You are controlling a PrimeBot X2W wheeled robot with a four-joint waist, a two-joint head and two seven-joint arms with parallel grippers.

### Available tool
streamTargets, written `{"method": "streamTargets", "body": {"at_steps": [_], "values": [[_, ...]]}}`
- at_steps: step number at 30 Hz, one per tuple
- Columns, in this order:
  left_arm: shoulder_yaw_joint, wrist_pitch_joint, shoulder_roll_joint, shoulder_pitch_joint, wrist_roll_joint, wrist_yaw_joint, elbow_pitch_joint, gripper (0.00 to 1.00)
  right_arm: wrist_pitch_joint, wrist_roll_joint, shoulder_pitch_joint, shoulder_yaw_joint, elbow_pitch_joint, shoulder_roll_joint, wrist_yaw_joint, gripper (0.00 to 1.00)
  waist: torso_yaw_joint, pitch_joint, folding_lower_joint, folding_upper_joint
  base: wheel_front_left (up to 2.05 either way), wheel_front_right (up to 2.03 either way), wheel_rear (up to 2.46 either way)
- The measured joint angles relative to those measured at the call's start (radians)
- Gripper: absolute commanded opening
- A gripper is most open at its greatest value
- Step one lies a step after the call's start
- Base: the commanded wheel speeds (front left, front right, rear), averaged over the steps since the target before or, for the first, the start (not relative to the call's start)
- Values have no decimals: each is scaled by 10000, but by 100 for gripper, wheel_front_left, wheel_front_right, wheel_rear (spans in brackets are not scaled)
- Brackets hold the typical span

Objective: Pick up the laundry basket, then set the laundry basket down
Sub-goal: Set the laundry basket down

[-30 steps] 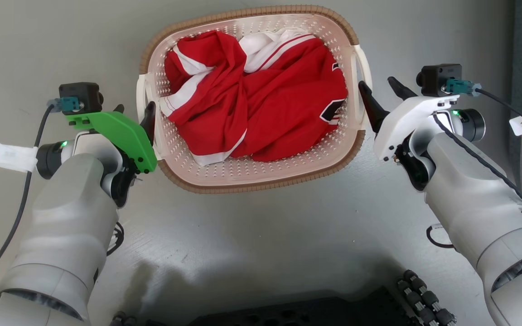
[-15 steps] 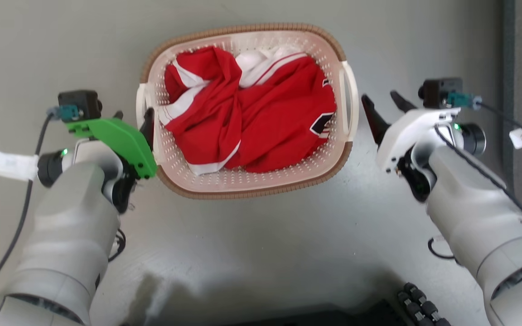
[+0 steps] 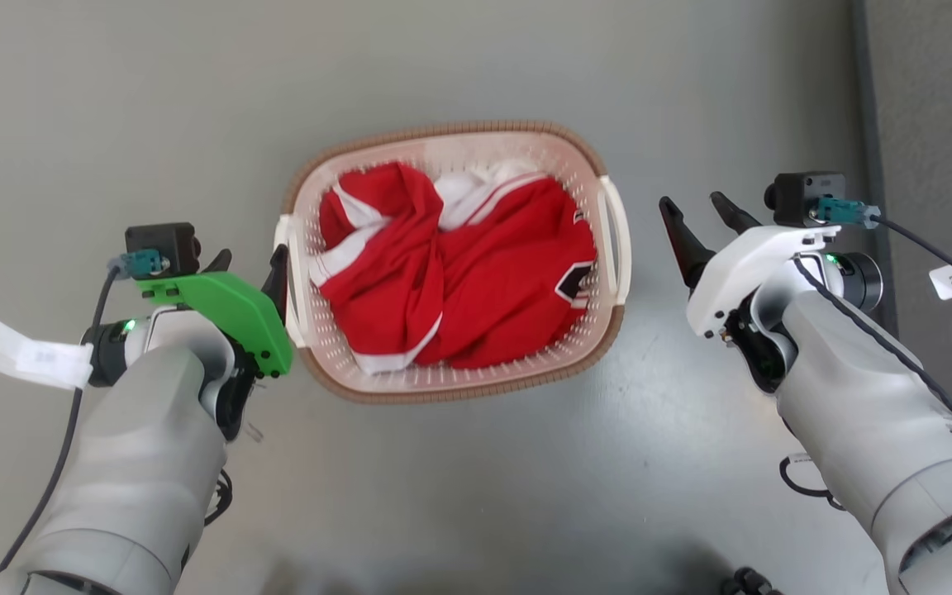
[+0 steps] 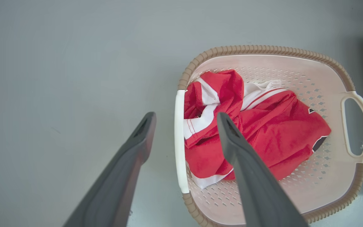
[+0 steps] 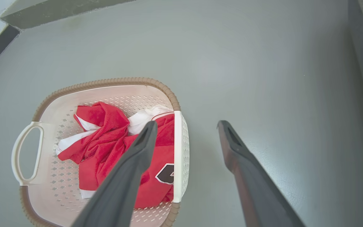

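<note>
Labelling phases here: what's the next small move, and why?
Probably draw the left tool clear of the white left handle it straddles. The cream perforated plastic laundry basket, red cloth inside, sits on the grey floor; both tools are open. The right tool, beside the white right handle a second ago, now stands apart, so the basket looks set down and released.

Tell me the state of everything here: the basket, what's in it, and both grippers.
laundry basket: upright on the grey floor, held by neither gripper.
red garment: crumpled inside the basket.
left gripper: open, close beside the left handle.
right gripper: open, apart from the right handle.
</note>
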Motion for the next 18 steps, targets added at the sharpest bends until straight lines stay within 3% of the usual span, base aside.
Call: {"method": "streamTargets", "body": {"at_steps": [18], "values": [[90, -441, 336, 774, 337, 0, -723, 100, -2, -128, 1361, -1252, -1879, -485, -107, 100, -129, -2431, 0, 0, 0, 0, 0]]}}
